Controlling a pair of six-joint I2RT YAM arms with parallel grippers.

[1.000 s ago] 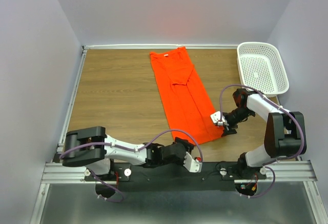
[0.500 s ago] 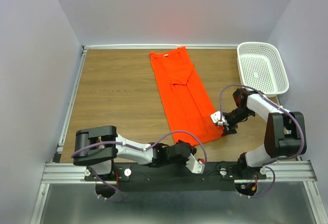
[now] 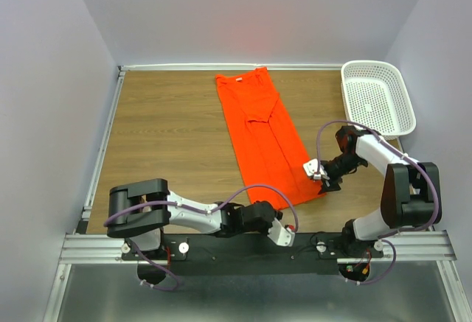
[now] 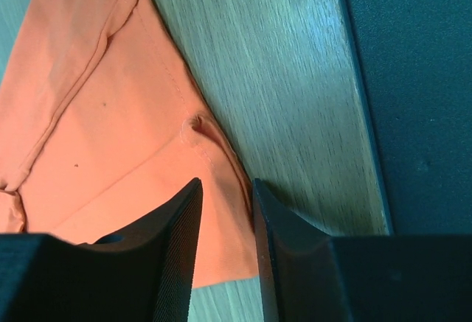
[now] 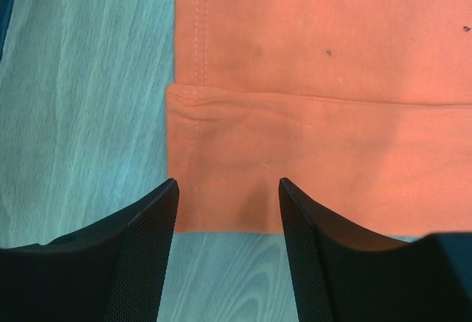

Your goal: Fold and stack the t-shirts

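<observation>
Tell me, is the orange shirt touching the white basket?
Apart. The top view shows a strip of bare wooden table between the orange t-shirt and the white basket.

Folded orange-red fabric t-shirt [image 3: 262,134] lies lengthwise on the wooden worktop [image 3: 169,130], from far centre toward near right. White perforated plastic basket [image 3: 377,97] sits in the far right corner, well apart. Fingers of the left gripper [image 4: 225,183] straddle the shirt's near left corner, those of the right gripper [image 5: 228,182] its near right.
</observation>
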